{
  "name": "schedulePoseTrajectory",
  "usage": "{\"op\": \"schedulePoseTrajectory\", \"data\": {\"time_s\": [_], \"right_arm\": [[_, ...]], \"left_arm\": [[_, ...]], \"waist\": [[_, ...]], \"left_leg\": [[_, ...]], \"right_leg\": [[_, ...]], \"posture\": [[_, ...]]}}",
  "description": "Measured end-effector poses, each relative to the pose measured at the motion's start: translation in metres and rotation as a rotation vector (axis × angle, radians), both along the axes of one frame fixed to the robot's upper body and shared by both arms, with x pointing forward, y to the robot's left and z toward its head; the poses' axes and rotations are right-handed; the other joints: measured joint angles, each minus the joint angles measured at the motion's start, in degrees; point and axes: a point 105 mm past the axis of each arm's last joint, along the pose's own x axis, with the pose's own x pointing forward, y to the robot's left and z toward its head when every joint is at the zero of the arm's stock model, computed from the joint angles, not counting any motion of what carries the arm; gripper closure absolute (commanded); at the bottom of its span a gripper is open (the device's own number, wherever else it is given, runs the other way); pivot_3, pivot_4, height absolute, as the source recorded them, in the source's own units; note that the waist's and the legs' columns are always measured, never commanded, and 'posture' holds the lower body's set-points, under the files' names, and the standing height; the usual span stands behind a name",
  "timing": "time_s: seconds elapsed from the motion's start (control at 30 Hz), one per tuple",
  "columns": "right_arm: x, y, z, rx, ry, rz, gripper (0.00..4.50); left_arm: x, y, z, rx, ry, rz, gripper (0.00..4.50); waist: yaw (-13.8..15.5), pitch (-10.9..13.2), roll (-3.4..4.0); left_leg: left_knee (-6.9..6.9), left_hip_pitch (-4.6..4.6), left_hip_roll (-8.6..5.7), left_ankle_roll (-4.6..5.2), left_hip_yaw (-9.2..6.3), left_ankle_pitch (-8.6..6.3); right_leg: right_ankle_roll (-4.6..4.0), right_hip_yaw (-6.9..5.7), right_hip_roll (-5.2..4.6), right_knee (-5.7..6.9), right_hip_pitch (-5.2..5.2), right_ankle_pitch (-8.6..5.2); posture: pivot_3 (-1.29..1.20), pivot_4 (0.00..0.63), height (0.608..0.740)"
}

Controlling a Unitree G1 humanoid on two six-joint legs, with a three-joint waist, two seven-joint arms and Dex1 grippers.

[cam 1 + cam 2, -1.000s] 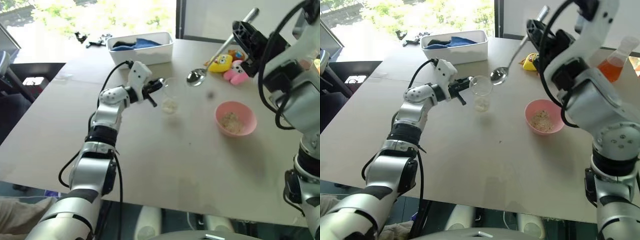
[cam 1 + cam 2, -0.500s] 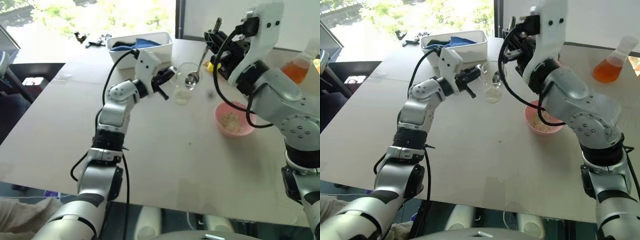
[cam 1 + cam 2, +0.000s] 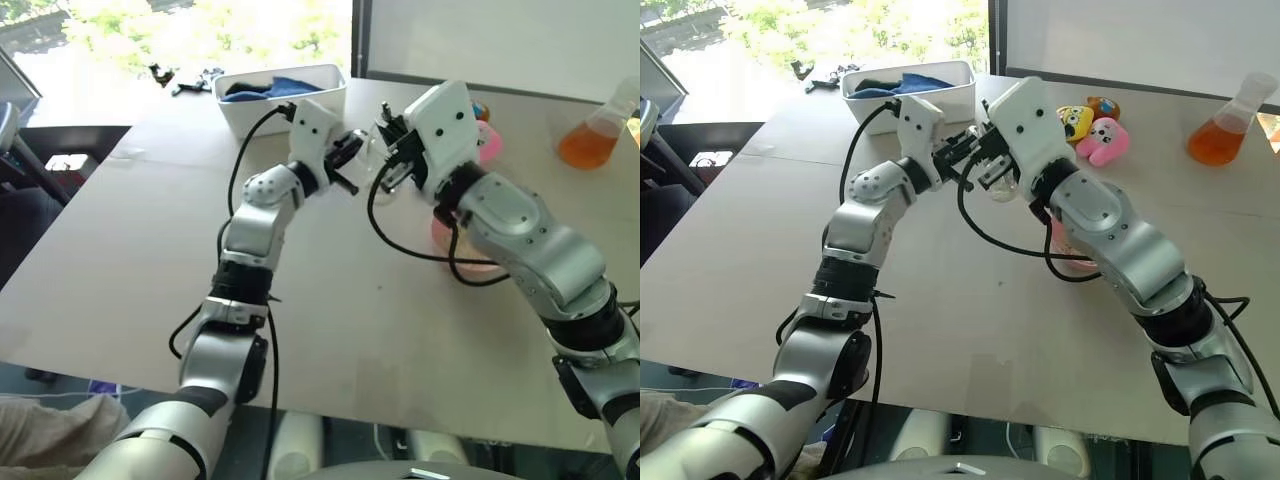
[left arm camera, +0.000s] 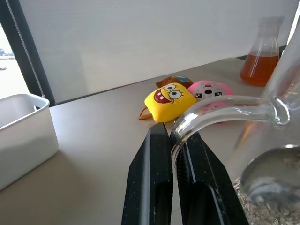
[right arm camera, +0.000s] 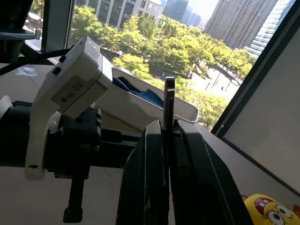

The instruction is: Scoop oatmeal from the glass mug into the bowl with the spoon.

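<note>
- Left gripper [image 4: 171, 154]: fingers [image 4: 150, 187] pinched together on the handle of the glass mug [image 4: 276, 154]. The clear handle loops right over the fingertips in the left wrist view.
- Right gripper [image 5: 165, 140]: fingers [image 5: 147, 183] clamped on the thin handle of the spoon [image 5: 169, 101], which stands up edge-on between them in the right wrist view.
- Spoon's oval bowl is inside the mug, down at the bottom, seen through the glass wall in the left wrist view.
- Oatmeal [image 4: 269, 211]: pale flaky heap at the bottom of the mug, just under and around the spoon bowl. Can't tell if any sits on the spoon.
- In the head views the two grippers meet nose to nose over the middle of the bench [image 3: 120, 250], mug held off the surface between them; right wrist housing covers most of the mug there.
- Bowl [image 3: 445, 240]: pink, on the bench just beneath the right forearm, mostly hidden by it; only a bit of rim shows. Contents not visible.
- Farther out: white tub [image 3: 910, 95] with blue cloth [image 3: 905, 82] at the far edge of the bench, behind the left gripper.
- Yellow plush toy [image 3: 1077, 122] and pink plush toy [image 3: 1103, 140] side by side beyond the right arm, a small brown toy [image 3: 1101, 105] just behind them.
- Flask of orange liquid [image 3: 1223, 125] near the far right corner, well apart from the mug.
</note>
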Motion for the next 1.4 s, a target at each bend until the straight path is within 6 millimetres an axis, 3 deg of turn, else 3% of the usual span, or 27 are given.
{"op": "schedulePoseTrajectory", "data": {"time_s": [0.27, 0.43, 0.93, 1.2, 1.4], "right_arm": [[0.003, -0.007, 0.003, 0.076, 0.040, -0.012, 4.50], [0.009, -0.016, 0.007, 0.267, 0.162, -0.019, 4.50], [0.022, -0.072, 0.019, 0.776, 0.434, -0.081, 4.50], [0.021, -0.106, 0.015, 0.918, 0.478, -0.155, 4.50], [0.018, -0.127, 0.012, 0.979, 0.476, -0.205, 4.50]], "left_arm": [[0.001, -0.003, 0.002, 0.008, -0.008, 0.003, 4.48], [0.000, -0.004, 0.004, 0.007, -0.020, -0.001, 4.48], [-0.002, -0.012, 0.001, 0.054, -0.050, -0.026, 4.48], [0.003, -0.022, -0.017, 0.161, -0.042, -0.045, 4.48], [0.006, -0.037, -0.018, 0.216, -0.060, -0.077, 4.48]], "waist": [[-0.01, 0.00, 0.00], [-0.01, 0.00, 0.00], [-0.01, 0.01, 0.02], [-0.10, 0.02, 0.04], [-0.05, 0.02, 0.04]], "left_leg": [[0.00, 0.01, 0.00, 0.00, 0.00, 0.00], [0.00, 0.02, 0.00, -0.01, 0.00, 0.01], [0.00, 0.04, -0.01, -0.01, 0.01, 0.01], [-0.02, 0.03, -0.02, 0.00, 0.04, 0.00], [-0.02, 0.01, -0.02, 0.01, 0.05, 0.00]], "right_leg": [[0.00, 0.00, 0.00, 0.03, 0.00, 0.00], [0.00, 0.00, 0.00, 0.07, 0.00, 0.00], [0.00, 0.00, 0.00, 0.15, -0.01, 0.00], [0.00, 0.03, 0.00, 0.13, -0.03, 0.00], [0.00, 0.04, 0.00, 0.11, -0.03, 0.00]], "posture": [[0.00, 0.150, 0.740], [0.00, 0.150, 0.740], [0.00, 0.150, 0.740], [0.00, 0.150, 0.740], [0.00, 0.150, 0.740]]}}
